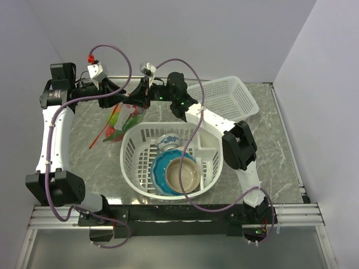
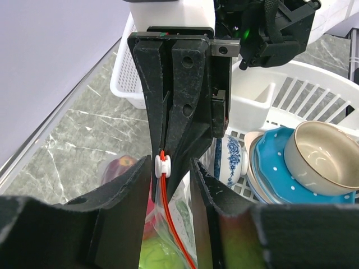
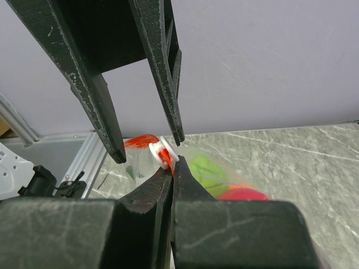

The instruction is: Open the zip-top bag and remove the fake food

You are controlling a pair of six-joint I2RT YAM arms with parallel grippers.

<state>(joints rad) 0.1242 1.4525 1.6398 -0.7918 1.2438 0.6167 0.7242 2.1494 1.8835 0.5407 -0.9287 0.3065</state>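
The zip-top bag [image 1: 125, 119] hangs lifted at the back left of the table, its red zip strip [image 2: 175, 230] running up to a white slider [image 2: 161, 165]. The fake food is inside: a green piece [image 2: 160, 252], a maroon one [image 2: 119, 168], and green [image 3: 205, 168] and red [image 3: 242, 195] pieces in the right wrist view. My right gripper [image 3: 173, 171] is shut on the bag's zip edge just beside the slider [image 3: 165, 152]. My left gripper [image 2: 170, 162] is open, its fingers [image 3: 112, 129] straddling the slider and strip without touching.
A round white basket [image 1: 127, 162] in the middle holds a blue-and-white bowl [image 1: 167, 142], a teal plate [image 1: 159, 171] and a beige bowl [image 1: 183, 175]. A white mesh tray [image 1: 224, 98] stands at the back right. The back wall is close behind both grippers.
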